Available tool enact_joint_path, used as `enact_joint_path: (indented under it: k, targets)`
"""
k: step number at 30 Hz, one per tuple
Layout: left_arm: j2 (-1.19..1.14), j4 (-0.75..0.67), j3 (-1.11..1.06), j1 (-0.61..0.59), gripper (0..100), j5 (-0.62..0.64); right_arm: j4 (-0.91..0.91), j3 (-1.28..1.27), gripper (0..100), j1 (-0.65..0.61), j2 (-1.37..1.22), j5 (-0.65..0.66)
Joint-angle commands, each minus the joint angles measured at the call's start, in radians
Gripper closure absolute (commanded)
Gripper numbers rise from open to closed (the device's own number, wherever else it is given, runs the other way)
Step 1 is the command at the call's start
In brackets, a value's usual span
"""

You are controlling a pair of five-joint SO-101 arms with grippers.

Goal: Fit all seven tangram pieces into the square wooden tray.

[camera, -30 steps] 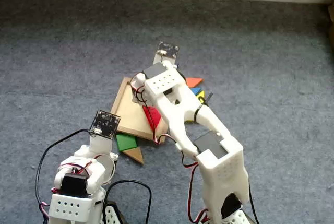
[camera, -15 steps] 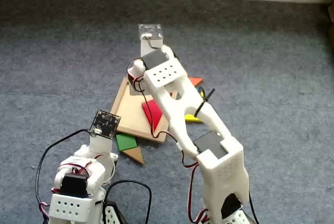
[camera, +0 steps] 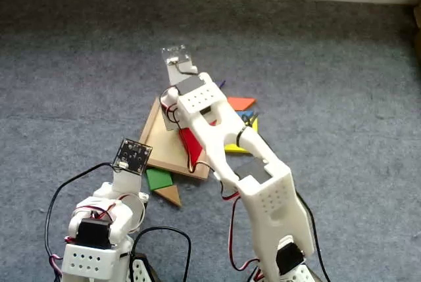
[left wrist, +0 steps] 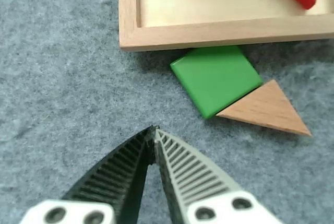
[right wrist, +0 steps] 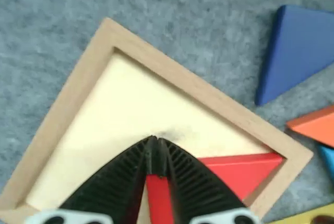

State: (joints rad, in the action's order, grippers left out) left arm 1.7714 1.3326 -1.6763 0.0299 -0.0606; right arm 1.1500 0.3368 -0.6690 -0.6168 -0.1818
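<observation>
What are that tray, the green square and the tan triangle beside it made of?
Tray: bare pale wood, faint grain, matte. Green square: probably painted wood, with a smooth, even coat. Tan triangle: unpainted wood, grain visible.

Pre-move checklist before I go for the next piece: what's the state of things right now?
1. Red piece inside the tray: ok.
2. Red piece seated flush in its corner: cannot tell; the right gripper hides part of it.
3. Right gripper fingers open for a pickup: not ok; shut, tips over the tray floor.
4. Left gripper ready to grasp: not ok; shut, over carpet short of the green square.
5. Green square and wooden triangle in the tray: not ok; outside, touching each other.
6. Blue triangle and orange piece in the tray: not ok; both on the carpet.
</observation>
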Motion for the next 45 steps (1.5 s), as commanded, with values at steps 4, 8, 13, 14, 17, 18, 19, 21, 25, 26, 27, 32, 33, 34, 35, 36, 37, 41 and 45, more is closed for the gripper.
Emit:
enact_joint_path:
  k: [4,8,13,14,17,18,19,21,25,26,27,32,33,34,35,36,37,41,45]
  targets:
    - [0.03,0.006,-0.021,-0.013,99,-0.008,0.191,0.012,99.4,-0.004,0.01,0.015]
    - [0.03,0.006,-0.021,-0.013,99,-0.008,0.26,0.01,99.4,0.035,0.01,0.025]
    - [0.03,0.006,-0.021,-0.013,99,-0.008,0.338,0.01,99.4,0.087,0.015,0.204]
    - [0.03,0.006,-0.021,-0.013,99,-0.008,0.354,0.01,99.4,0.096,0.016,0.23]
    - [0.03,0.006,-0.021,-0.013,99,-0.008,0.383,0.01,99.4,0.122,0.025,0.284]
    - [0.03,0.006,-0.021,-0.013,99,-0.008,0.384,0.01,99.4,0.136,0.027,0.301]
    - [0.03,0.006,-0.021,-0.013,99,-0.008,0.383,0.01,99.4,0.15,0.027,0.318]
    - [0.03,0.006,-0.021,-0.013,99,-0.008,0.38,0.01,99.4,0.179,0.027,0.351]
    - [0.03,0.006,-0.021,-0.013,99,-0.008,0.418,0.018,99.4,0.206,0.038,0.388]
    - [0.03,0.006,-0.021,-0.013,99,-0.008,0.432,0.018,99.4,0.208,0.051,0.394]
    - [0.03,0.006,-0.021,-0.013,99,-0.008,0.444,0.018,99.4,0.208,0.07,0.393]
    - [0.03,0.006,-0.021,-0.013,99,-0.008,0.441,0.01,99.4,0.214,0.232,0.393]
    - [0.03,0.006,-0.021,-0.013,99,-0.008,0.446,0.008,99.4,0.222,0.262,0.39]
    - [0.03,0.006,-0.021,-0.013,99,-0.008,0.447,0.007,99.4,0.231,0.288,0.387]
    - [0.03,0.006,-0.021,-0.013,99,-0.008,0.449,0.007,99.4,0.24,0.309,0.387]
    - [0.03,0.006,-0.021,-0.013,99,-0.008,0.449,0.007,99.4,0.255,0.326,0.387]
    - [0.03,0.006,-0.021,-0.013,99,-0.008,0.449,0.007,99.4,0.271,0.338,0.387]
    - [0.03,0.006,-0.021,-0.013,99,-0.008,0.449,0.001,99.4,0.329,0.349,0.387]
    - [0.03,0.006,-0.021,-0.013,99,-0.008,0.438,-0.091,99.4,0.351,0.374,0.385]
